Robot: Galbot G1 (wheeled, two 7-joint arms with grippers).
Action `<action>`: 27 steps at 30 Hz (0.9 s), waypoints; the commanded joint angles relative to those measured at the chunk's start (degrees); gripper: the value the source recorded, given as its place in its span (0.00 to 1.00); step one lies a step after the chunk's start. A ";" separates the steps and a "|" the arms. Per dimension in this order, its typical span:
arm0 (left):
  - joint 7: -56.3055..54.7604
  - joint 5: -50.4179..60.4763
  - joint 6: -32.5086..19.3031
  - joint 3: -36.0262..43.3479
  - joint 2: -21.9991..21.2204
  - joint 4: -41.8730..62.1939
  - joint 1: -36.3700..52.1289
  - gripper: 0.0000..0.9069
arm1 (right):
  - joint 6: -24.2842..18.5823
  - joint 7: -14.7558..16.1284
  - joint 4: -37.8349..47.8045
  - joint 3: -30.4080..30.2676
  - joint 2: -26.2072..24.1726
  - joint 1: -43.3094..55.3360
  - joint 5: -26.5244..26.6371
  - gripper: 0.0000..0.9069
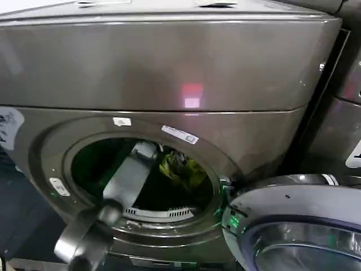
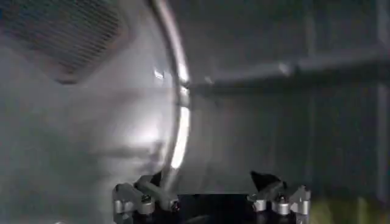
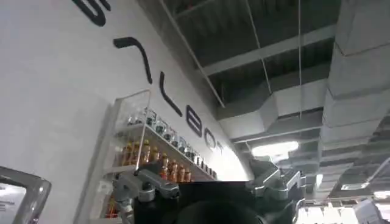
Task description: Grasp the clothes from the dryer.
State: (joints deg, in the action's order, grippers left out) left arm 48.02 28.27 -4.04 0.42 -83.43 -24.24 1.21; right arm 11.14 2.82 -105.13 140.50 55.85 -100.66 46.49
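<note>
Left gripper (image 2: 210,201) beside clothes (image 1: 181,168)

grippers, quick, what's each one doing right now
Left gripper: open, holding nothing, inside the dryer drum near the clothes.
Right gripper: open, holding nothing, raised toward the ceiling.

dryer (image 1: 169,68): glossy grey-bronze panels, smooth, with soft reflections
drum (image 2: 79,140): brushed steel, smooth with a dull sheen; a perforated patch on the wall
clothes (image 1: 181,167): soft yellow-green cloth, crumpled, matt
door (image 1: 299,226): glossy pale plastic ring around clear glass
left arm (image 1: 127,178): smooth grey casing, satin finish
left claw (image 2: 210,204): dull metal knuckles with bolts, black body
right claw (image 3: 210,195): dull metal knuckles, black body
</note>
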 commanded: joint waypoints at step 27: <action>8.20 1.43 -5.65 5.06 -1.43 6.25 1.06 1.00 | -0.73 0.44 -1.09 -2.24 0.57 0.90 -1.34 1.00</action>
State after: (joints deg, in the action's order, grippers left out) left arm 56.39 34.33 -8.97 5.33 -84.79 -18.41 2.86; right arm 10.47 3.25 -106.20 138.37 56.41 -99.80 45.21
